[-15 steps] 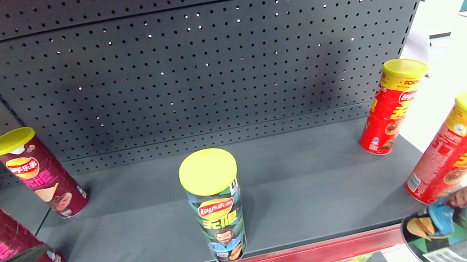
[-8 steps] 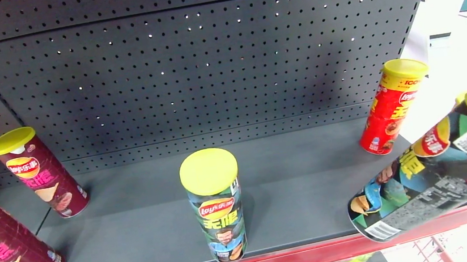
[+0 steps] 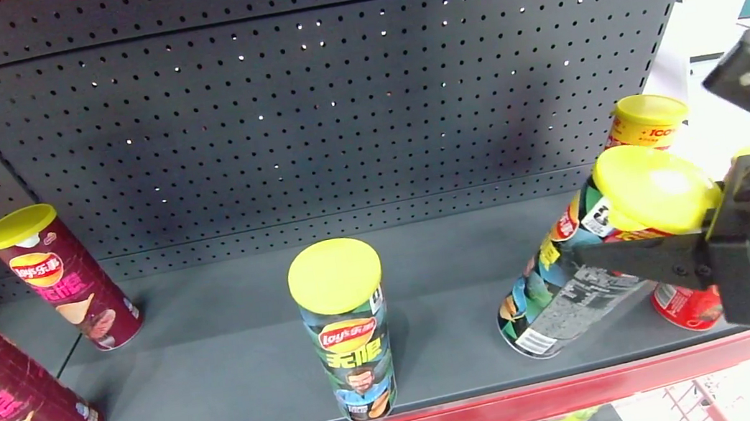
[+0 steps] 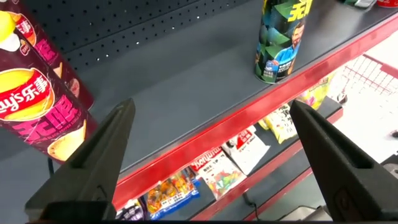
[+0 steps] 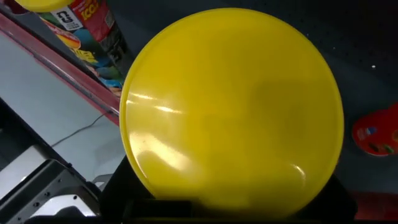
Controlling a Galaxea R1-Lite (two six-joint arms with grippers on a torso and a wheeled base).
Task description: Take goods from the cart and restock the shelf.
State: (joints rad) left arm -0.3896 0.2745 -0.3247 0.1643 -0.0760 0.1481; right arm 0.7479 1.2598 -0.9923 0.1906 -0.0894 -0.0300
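The right end effector [image 3: 603, 238] has swung the green can [image 3: 560, 295] up from below the shelf's [image 3: 235, 359] front right corner and inward over the shelf. The can now leans with its base near the front edge, covering much of the two red cans [image 3: 685, 307]. The left end effector [image 4: 211, 106] has drawn back from the front left corner.

Hard daylight pours in from the robot's right, bleaching the floor [image 3: 732, 113] beyond the shelf [image 3: 459, 301] to white, while the pegboard [image 3: 305, 118] lies dim with soft shadow patches, glare streaks the yellow lid [image 5: 230, 112] of the green can [image 3: 547, 304], and the head view's edges bow
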